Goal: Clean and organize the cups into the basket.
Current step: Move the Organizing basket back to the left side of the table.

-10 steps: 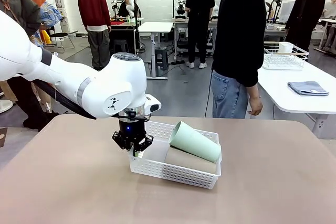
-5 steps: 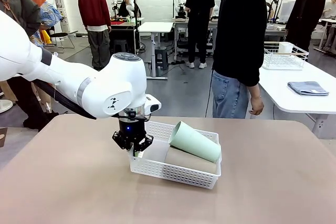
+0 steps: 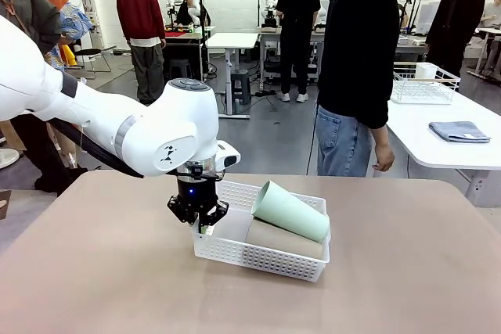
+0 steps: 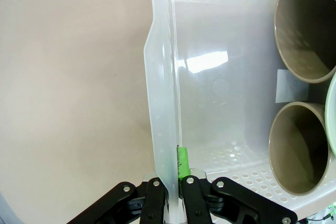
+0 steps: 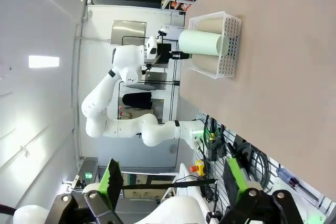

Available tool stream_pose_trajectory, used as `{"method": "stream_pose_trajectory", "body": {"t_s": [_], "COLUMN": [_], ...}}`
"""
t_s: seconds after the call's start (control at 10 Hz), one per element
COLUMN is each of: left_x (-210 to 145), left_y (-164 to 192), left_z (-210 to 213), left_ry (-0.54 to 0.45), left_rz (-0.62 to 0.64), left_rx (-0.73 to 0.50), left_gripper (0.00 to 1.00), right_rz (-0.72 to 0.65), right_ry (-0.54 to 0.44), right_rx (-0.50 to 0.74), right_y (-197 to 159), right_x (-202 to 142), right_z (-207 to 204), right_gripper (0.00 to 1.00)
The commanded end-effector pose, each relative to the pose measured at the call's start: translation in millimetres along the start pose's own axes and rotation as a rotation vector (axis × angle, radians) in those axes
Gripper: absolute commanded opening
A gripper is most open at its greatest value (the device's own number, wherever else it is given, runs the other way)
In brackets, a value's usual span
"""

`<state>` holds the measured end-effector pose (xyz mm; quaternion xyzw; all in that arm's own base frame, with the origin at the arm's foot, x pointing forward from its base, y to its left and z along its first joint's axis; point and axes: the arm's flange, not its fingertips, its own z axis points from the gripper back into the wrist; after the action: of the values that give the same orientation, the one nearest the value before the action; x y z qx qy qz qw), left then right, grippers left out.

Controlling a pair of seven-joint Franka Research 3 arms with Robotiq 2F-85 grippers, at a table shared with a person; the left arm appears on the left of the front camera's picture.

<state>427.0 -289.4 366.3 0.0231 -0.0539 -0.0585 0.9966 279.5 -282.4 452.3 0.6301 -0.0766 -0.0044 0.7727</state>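
With all three cups [image 3: 286,220] lying inside, the basket [image 4: 160,129] wall is pinched by the left gripper [image 4: 175,178], so repositioning is judged underway, calling next for a level drag; the right gripper [image 5: 173,182] is spread wide and idle.

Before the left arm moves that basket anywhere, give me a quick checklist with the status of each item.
1. Left hand shut on the basket wall: ok, one finger each side of the end wall.
2. Two tan cups lying inside the basket: ok.
3. Mint green cup seated: not ok, it rests on top, sticking above the rim.
4. Right hand open, well away from the basket: ok.
5. Person's hand off the table: ok.
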Motion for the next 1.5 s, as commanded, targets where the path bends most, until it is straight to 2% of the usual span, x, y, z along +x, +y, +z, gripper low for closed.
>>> {"method": "stream_pose_trajectory", "body": {"t_s": [0.0,0.5,0.6,0.8,1.0,1.1,1.4], "left_x": [-1.4,-1.4,0.0,-2.5,-15.7,-19.5,-32.2], "left_y": [0.7,0.7,0.0,59.9,139.6,170.2,244.8], "left_z": [1.8,1.8,0.0,0.5,-9.8,-14.5,-19.3], "left_ry": [-0.007,-0.007,0.000,-0.034,-0.011,-0.001,0.005], "left_rz": [-0.007,-0.007,0.000,0.078,0.126,0.138,0.173], "left_rx": [-0.004,-0.004,0.000,0.037,0.052,0.102,0.164], "left_gripper": [0.00,0.00,0.05,0.05,0.05,0.05,0.05], "right_rz": [-0.016,-0.016,-0.016,-0.016,-0.016,-0.016,-0.016], "right_ry": [0.004,0.004,0.004,0.004,0.004,0.004,0.004], "right_rx": [0.008,0.008,0.008,0.008,0.008,0.008,0.008], "right_y": [2.3,2.3,2.3,2.3,2.3,2.3,2.3], "right_x": [-1.6,-1.6,-1.6,-1.6,-1.6,-1.6,-1.6], "right_z": [0.0,0.0,0.0,0.0,0.0,0.0,0.0], "right_gripper": [1.00,1.00,1.00,1.00,1.00,1.00,1.00]}}
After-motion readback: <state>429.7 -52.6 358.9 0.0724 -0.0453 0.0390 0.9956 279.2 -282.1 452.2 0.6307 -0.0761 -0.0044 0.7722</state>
